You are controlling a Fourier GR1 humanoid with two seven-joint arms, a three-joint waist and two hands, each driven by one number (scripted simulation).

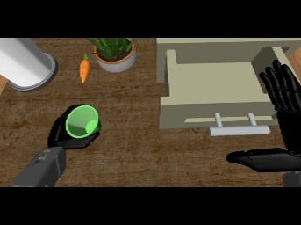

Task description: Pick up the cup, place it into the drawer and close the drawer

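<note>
A green cup lies tilted in my left hand at the lower left, its open mouth facing up toward me; the black fingers curl round its lower side. The beige drawer stands pulled open at the upper right, its inside bare, with a pale bar handle on its front. My right hand is open at the right, fingers straight and pointing up over the drawer's right wall, thumb stretched left below the handle.
A white cylinder lies at the upper left. An orange carrot rests beside a potted plant at the top middle. Brown wooden counter spreads between my two hands.
</note>
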